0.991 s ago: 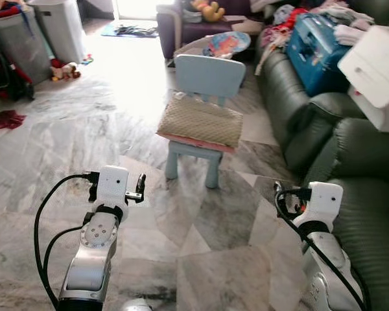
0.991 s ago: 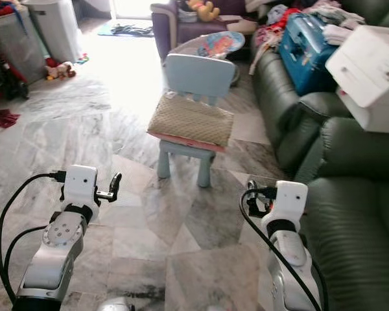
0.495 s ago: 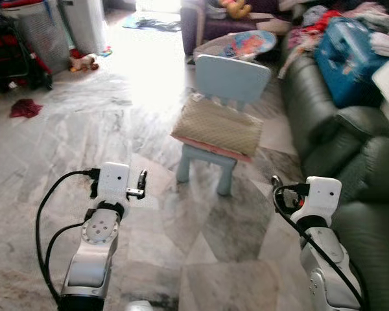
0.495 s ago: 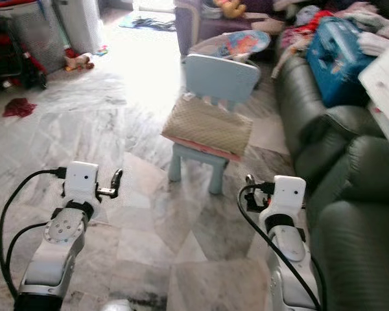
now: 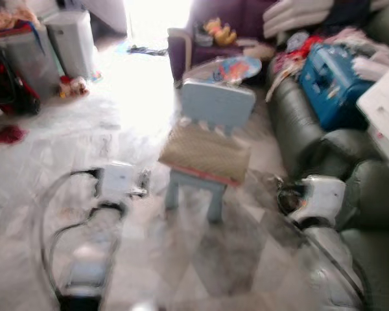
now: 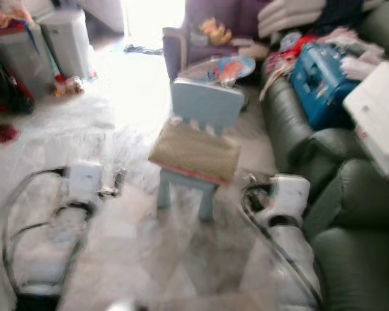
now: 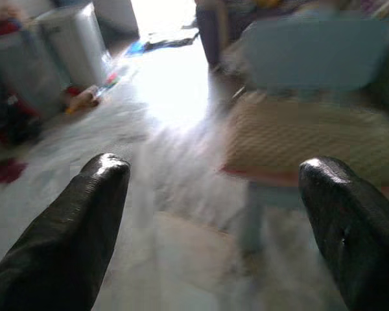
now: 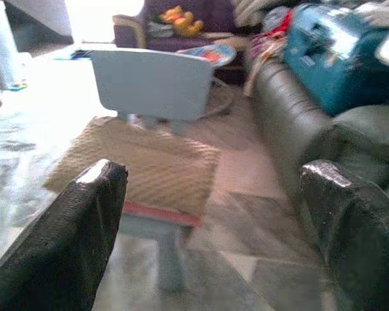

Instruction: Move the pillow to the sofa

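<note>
You are approaching with both claws spread and empty: left gripper (image 7: 214, 214), right gripper (image 8: 214, 220). Ahead, the beige woven pillow (image 5: 204, 152) is overhanging the small pale-blue plastic chair (image 5: 215, 107); bumping it risks toppling both.

one pillow (image 5: 204, 151) is lying on one blue chair (image 5: 217, 107); one green sofa (image 5: 311, 139) is carrying one blue case (image 5: 330, 81); two white bins (image 5: 48, 48) are standing together.

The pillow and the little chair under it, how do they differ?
The pillow is beige, textured and lies flat; the chair is plain pale blue and stands upright on legs. The pillow overhangs the chair's seat on the sides. The chair stands on the marble floor area beside the dark sofa.
</note>
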`<state>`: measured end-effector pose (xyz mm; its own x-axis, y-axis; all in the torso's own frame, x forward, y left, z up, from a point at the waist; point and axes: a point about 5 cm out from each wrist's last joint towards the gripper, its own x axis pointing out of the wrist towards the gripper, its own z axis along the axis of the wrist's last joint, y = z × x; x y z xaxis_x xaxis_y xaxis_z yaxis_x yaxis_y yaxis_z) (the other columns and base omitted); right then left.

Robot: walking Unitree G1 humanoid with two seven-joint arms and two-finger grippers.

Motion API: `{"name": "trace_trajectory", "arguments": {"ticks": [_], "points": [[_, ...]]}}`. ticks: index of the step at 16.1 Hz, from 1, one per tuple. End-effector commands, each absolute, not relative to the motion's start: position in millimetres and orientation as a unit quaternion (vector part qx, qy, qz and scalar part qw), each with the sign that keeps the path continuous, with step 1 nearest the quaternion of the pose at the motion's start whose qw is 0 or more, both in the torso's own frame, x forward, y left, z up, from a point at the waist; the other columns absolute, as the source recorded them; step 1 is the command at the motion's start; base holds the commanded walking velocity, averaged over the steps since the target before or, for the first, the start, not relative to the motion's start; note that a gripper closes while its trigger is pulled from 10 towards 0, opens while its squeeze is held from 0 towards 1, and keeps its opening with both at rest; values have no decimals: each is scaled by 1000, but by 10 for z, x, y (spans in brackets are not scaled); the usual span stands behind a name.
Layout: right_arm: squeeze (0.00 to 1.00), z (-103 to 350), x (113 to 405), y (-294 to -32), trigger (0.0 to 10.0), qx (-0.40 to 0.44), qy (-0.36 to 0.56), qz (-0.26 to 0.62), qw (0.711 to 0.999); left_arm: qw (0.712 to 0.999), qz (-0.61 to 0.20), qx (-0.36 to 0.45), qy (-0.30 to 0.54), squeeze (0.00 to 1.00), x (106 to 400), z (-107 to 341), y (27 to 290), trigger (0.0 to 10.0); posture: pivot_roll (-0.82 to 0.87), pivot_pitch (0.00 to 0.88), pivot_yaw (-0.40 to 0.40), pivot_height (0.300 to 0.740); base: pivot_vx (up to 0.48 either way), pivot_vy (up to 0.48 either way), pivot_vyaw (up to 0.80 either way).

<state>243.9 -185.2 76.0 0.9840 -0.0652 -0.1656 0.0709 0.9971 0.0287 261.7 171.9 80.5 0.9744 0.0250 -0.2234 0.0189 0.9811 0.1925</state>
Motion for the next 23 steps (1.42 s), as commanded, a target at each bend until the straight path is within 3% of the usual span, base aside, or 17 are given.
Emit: {"name": "trace_trajectory", "arguments": {"ticks": [1, 6, 19, 23], "points": [[0, 796, 2424, -1973, 10000, 5, 78, -49, 996, 990, -13, 93, 101, 0, 2656, 856, 1598, 10000, -11, 0, -43, 740, 416, 0, 0], [0, 793, 2431, -1967, 10000, 9, 76, -48, 996, 990, -4, 102, 102, 0, 2667, 853, 1631, 10000, -9, 0, -44, 740, 416, 0, 0], [0, 760, 2408, -1959, 10000, 11, 84, -39, 996, 988, 4, 114, 107, 0, 2659, 824, 1642, 10000, -10, 0, -46, 740, 369, 302, 0], [0, 766, 2403, -1965, 10000, 10, 84, -35, 996, 991, 10, 102, 82, 0, 2681, 888, 1566, 10000, -8, 0, -49, 740, 78, 91, 0]]}}
